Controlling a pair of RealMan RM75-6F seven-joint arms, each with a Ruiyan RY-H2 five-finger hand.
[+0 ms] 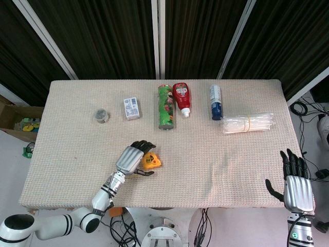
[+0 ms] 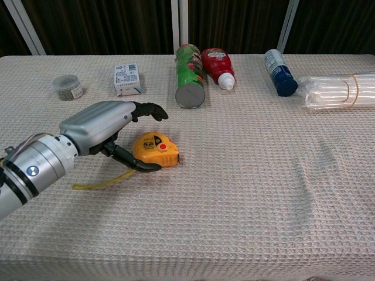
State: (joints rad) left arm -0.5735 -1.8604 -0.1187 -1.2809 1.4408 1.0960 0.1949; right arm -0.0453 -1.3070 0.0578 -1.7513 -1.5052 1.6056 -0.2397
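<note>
Near the front of the table (image 1: 216, 170), which is covered by a beige woven cloth, the left hand (image 1: 131, 158) hovers over a yellow tape measure (image 2: 155, 150). Its fingers curve loosely above the case, and the thumb reaches along the case's near side. Whether any finger actually touches the case cannot be told; the hand covers the case's left edge in the head view. A short length of yellow tape (image 2: 99, 180) trails out to the left, partly hidden beneath the wrist.

The right hand (image 1: 297, 181) is off the table's front right corner, held level with fingers spread and holding nothing. It appears only in the head view, and its forearm is cut off at the bottom of the picture.

Along the far side lie, left to right, a small round tin (image 1: 101, 115), a small white box (image 1: 131, 108), a green tube can (image 1: 165, 106) on its side, a red squeeze bottle (image 1: 182, 98), a blue and white bottle (image 1: 216, 102) and a bundle of clear tubes (image 1: 249, 123) held by a rubber band. Their labels are too small to read.
</note>
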